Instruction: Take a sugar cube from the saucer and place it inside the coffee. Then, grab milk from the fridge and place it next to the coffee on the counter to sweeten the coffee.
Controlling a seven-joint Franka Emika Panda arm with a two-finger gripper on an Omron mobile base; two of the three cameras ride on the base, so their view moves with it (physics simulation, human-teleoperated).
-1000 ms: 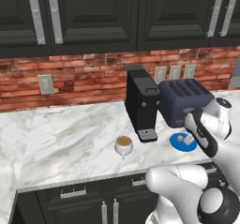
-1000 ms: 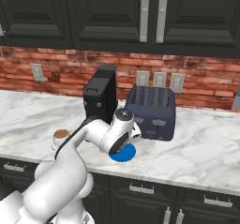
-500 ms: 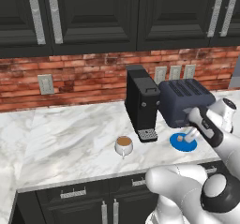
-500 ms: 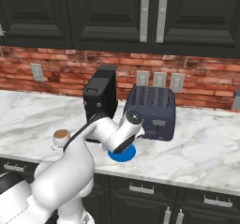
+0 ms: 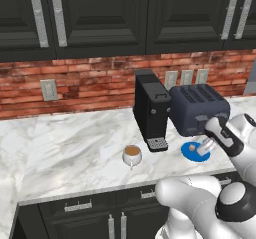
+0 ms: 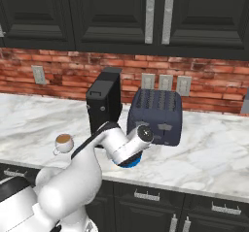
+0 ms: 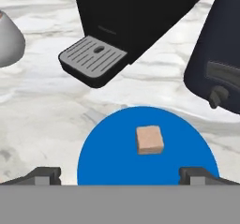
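Between the two dark fingertips (image 7: 47, 175) at the bottom of the hand view, item one: gripper (image 7: 125, 176), jaws spread wide with nothing held, poised over the near edge of the saucer (image 7: 108, 162); seen from the left base view the gripper (image 5: 206, 146) hangs just above the saucer (image 5: 189, 152). Item two: sugar cube (image 7: 150, 140), tan-brown, lying flat near the middle of the saucer, a little off centre, apart from both fingertips; roughly equal-sided, so no clear long axis, its edges turned slightly askew to the gripper's line. It shows as a small tan speck (image 5: 192, 147) in the left base view. Item three: saucer, bright blue round disc, flat on the counter (image 5: 80, 143), partly hidden behind the arm in the right base view (image 6: 130, 163). Item four: coffee machine (image 5: 151, 110), tall and black, with a grey drip grate (image 7: 93, 56), just beyond the saucer. Item five: toaster (image 5: 199, 108), dark blue-grey, beside the machine and just behind the saucer. Item six: coffee (image 5: 132, 155), white cup of brown liquid, upright, on the far side of the machine from the saucer, well apart from it. Item seven: brick wall (image 5: 90, 83) with outlet plates, black upper cabinets (image 5: 100, 18) above.
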